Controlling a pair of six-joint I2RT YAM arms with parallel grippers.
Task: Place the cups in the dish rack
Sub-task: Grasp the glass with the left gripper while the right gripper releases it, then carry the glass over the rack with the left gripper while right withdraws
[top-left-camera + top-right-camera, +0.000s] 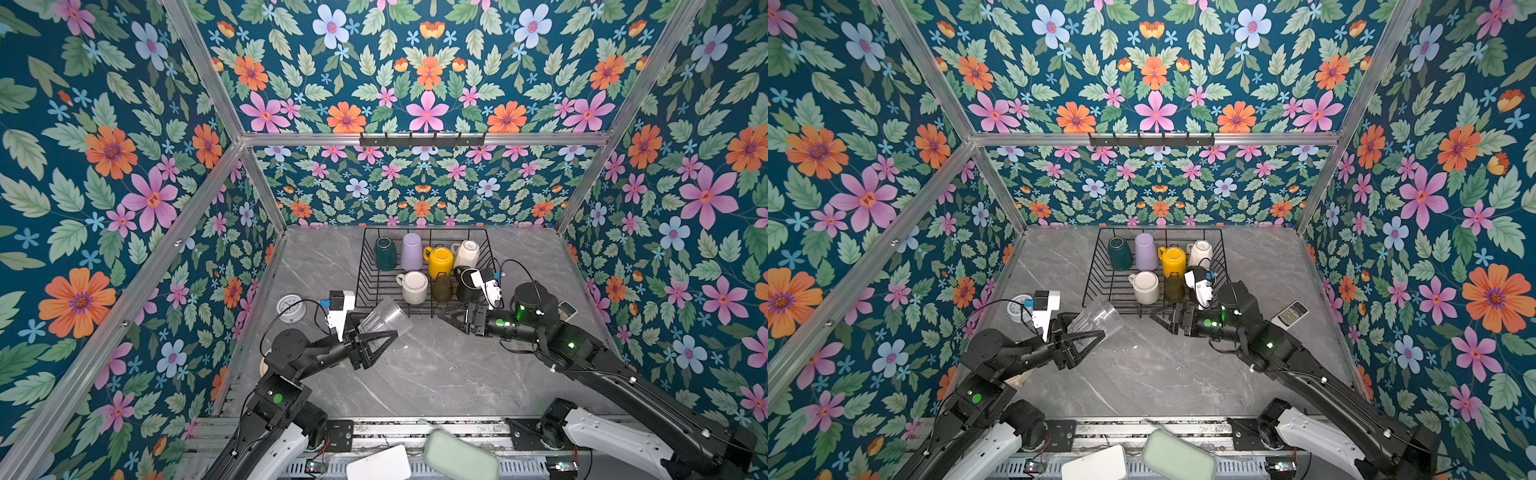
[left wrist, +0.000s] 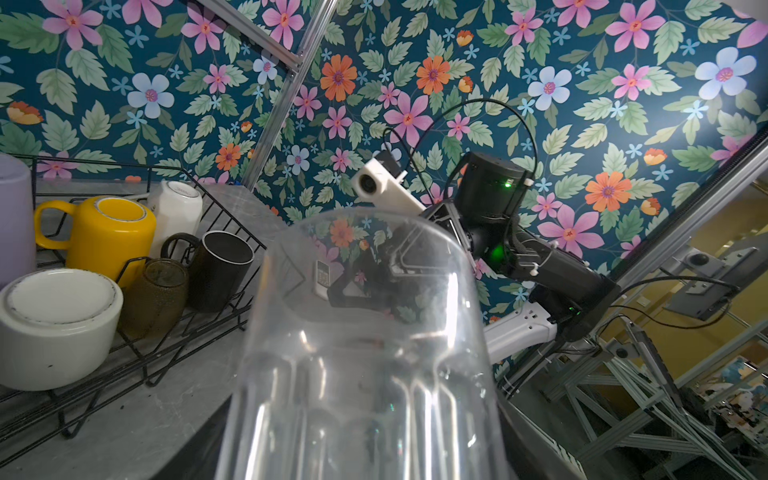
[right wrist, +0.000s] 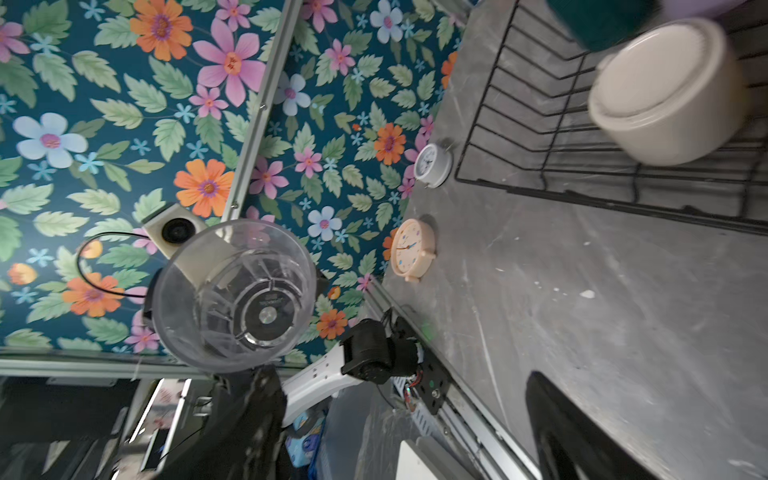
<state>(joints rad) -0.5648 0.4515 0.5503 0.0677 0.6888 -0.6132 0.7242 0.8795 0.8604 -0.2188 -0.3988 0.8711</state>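
Grey marbled tabletop (image 1: 415, 374) carries the whole scene, and toward its far edge sits the rectangular black wire dish rack (image 1: 368, 274). Seven cups stand inside it. Along the back are a dark teal mug (image 1: 384, 253), a lilac tumbler (image 1: 411, 251), a yellow mug (image 1: 439, 261) and a white mug (image 1: 466, 253). Along the front are a cream-white mug (image 1: 413, 286), an olive glass (image 1: 441, 289) and a black mug (image 1: 467, 284). The rack's left part, beside the upright dividers, is bare.

The eighth cup, a ribbed clear glass (image 1: 386, 318), hangs off the table just short of the rack's near left corner. The left gripper (image 1: 376, 334) has it clamped at the base end. Its long axis is tilted, running from the gripper up and away toward that corner, mouth leading.

The free space therefore lies just beyond the mouth, so the left arm looks best placed to carry it in, probably tipping it mouth-down. The right gripper (image 1: 446, 316) hangs by the rack's near rim in front of the black mug. Its jaws are spread wide with nothing between them.
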